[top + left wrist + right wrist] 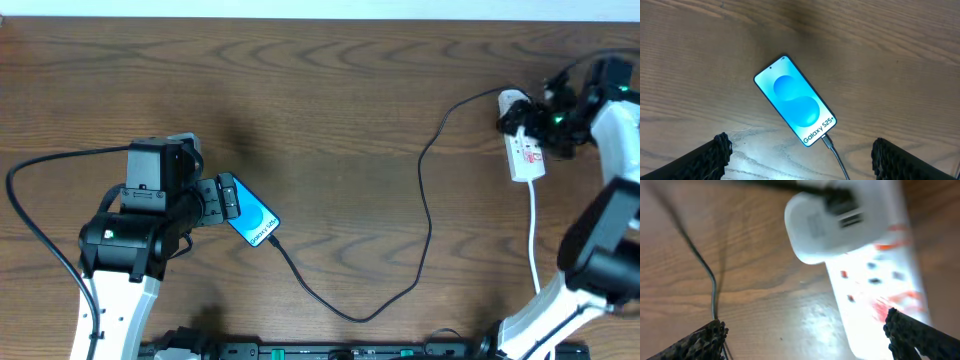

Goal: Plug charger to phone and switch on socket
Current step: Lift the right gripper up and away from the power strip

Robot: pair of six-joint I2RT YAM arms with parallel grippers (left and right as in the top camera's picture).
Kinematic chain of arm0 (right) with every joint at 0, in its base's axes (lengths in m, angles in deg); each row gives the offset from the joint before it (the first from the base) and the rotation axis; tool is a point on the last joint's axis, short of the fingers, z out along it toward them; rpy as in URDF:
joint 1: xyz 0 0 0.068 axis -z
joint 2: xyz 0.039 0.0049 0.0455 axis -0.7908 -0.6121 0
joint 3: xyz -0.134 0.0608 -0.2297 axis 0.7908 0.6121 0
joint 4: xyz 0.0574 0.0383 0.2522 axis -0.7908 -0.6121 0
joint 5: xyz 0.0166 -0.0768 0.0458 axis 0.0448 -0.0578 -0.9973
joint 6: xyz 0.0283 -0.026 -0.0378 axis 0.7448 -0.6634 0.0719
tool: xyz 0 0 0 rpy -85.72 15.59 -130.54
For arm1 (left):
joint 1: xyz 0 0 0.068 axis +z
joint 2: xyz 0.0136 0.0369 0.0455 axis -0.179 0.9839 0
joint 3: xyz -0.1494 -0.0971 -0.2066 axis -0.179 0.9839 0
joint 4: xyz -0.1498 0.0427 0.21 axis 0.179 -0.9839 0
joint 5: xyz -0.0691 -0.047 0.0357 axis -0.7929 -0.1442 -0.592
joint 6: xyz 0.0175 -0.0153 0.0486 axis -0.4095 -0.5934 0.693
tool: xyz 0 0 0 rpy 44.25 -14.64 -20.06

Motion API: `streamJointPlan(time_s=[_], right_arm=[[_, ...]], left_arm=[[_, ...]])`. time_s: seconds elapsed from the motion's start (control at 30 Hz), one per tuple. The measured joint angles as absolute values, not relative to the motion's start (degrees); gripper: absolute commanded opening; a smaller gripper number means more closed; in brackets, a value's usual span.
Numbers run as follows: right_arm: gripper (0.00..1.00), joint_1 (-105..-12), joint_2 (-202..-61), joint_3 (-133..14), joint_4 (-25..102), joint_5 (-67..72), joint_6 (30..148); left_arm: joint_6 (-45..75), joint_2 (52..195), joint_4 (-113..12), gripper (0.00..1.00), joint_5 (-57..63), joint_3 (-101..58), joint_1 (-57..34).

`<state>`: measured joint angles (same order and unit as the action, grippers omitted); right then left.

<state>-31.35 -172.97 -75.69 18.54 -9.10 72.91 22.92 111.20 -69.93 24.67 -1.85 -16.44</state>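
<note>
- The left gripper (801, 150) hangs over the phone with its jaws wide, holding nothing; wood shows between each finger and the phone's long edges.
- The phone (795, 100) lies flat and diagonal at the table's left, screen up and lit.
- The charger (425, 200) meets the phone's near short edge, sags toward the table's near edge, then climbs far-right to a white adapter (820, 225) on the socket's far end.
- The right gripper (804, 325) hangs just above the socket, jaws wide and gripping nothing; one finger is over the strip's edge, the other over wood beside the charger.
- The socket (527, 155) lies at far right, and its white cord (533, 230) runs toward the near edge.
- The table (330, 80) shows broad bare wood between the two arms.
</note>
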Motion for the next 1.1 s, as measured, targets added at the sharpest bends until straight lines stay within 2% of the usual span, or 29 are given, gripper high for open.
streamJointPlan(time_s=[0.2, 0.37, 1.1], right_arm=[[0.99, -31.4, -156.2, -76.5, 17.6, -2.9, 78.4], [0.99, -31.4, -148.5, -76.9, 14.4, -0.7, 81.5], [0.99, -31.4, -147.5, -76.9, 11.2, 1.9, 82.4]], left_arm=[[22.9, 111.2, -69.9, 0.92, 24.7, -1.8, -16.4], [22.9, 111.2, -69.9, 0.92, 24.7, -1.8, -16.4], [22.9, 111.2, -69.9, 0.91, 24.7, -1.8, -16.4]])
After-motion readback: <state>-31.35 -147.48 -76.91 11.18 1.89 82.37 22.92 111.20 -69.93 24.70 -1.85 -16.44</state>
